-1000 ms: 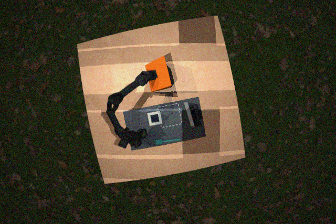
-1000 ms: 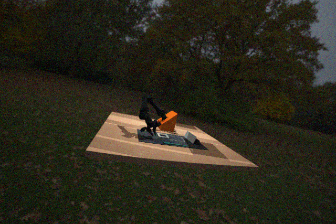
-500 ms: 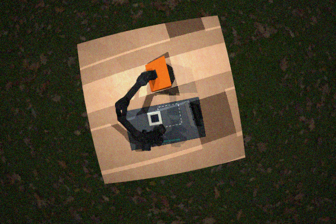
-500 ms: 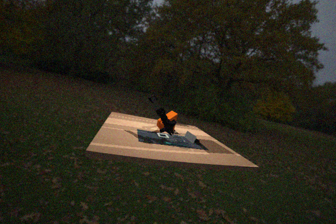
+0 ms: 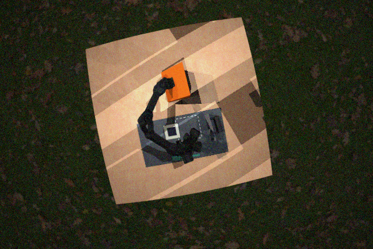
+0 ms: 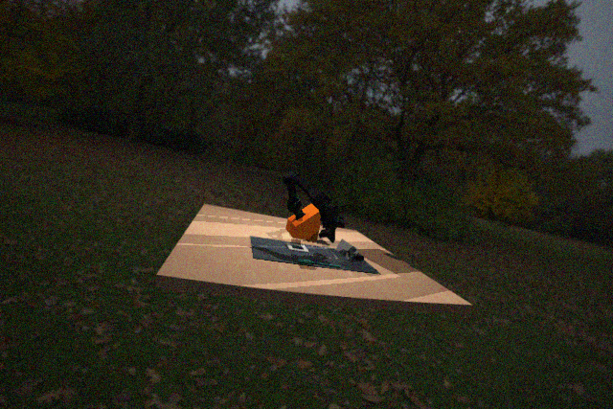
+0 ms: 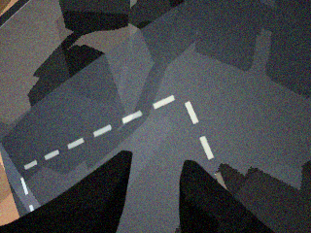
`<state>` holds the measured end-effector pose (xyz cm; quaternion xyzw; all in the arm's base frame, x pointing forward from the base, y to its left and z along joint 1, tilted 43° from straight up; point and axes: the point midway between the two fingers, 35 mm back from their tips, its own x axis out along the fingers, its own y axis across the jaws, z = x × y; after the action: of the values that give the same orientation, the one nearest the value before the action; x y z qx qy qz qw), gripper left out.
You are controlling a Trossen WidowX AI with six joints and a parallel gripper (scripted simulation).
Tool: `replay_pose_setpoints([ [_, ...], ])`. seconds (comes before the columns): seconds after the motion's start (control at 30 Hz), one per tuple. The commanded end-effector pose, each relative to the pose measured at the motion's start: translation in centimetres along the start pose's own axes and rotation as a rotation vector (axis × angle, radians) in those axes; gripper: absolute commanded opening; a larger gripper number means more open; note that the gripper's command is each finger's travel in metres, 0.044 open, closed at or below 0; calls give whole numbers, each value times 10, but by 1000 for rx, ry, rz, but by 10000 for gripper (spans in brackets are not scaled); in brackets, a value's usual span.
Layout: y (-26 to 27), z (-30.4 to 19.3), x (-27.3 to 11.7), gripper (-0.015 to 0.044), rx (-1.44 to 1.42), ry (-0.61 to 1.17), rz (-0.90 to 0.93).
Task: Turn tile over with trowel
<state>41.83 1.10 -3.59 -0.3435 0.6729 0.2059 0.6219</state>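
Note:
The tile lies flat on the mat, its light border and dark centre facing up. The dashed outline is beside it, partly hidden by the arm in the top view. The teal trowel lies along the mat's front edge, partly hidden under the arm in the top view and not seen in the wrist view. My gripper is above the outline area, its fingers a little apart with nothing between them. It is clear of the trowel and tile.
A grey sloped block with a dark part stands on the mat's right. The orange base is behind the mat. The arm reaches around the mat's left side. Broad shadows cross the table and mat.

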Motion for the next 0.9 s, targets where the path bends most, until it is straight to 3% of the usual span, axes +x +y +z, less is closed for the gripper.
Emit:
replay_pose_setpoints([
  [0.0,33,10,12,100,-102,88,1],
  [0.67,174,27,41,100,-629,445,-121],
  [0.87,195,25,45,100,-721,506,-160],
])
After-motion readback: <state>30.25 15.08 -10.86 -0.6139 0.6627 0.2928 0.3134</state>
